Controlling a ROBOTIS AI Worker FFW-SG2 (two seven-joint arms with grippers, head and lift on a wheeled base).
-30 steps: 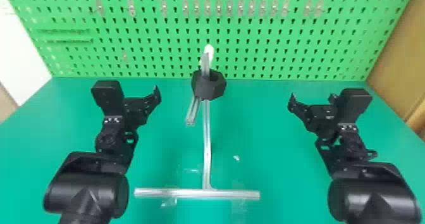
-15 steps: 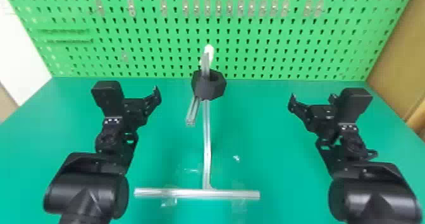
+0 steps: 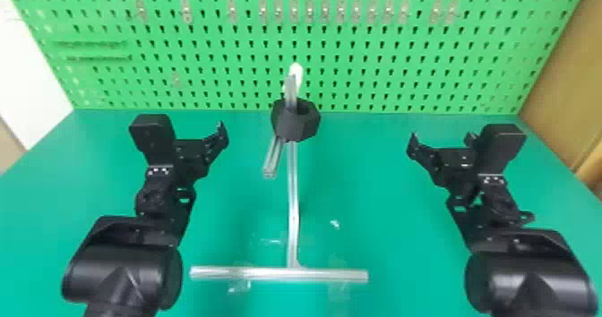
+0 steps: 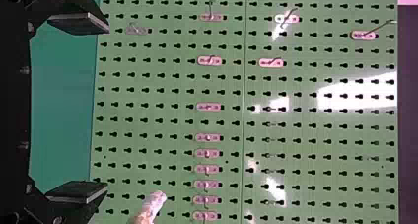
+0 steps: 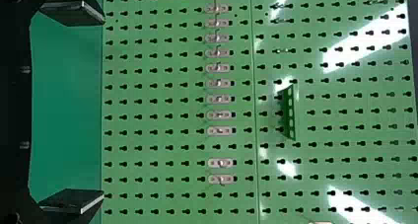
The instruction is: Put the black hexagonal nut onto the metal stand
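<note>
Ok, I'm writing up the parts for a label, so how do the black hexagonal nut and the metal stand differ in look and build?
The nut is black, while the stand is silvery. The nut is one squat, six-sided block with an opening; the stand is made of long, thin bars. They share the middle ground between the left arm and the right arm.

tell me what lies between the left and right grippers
The metal stand lies between them, with the black hexagonal nut on it, as the head view shows.
</note>
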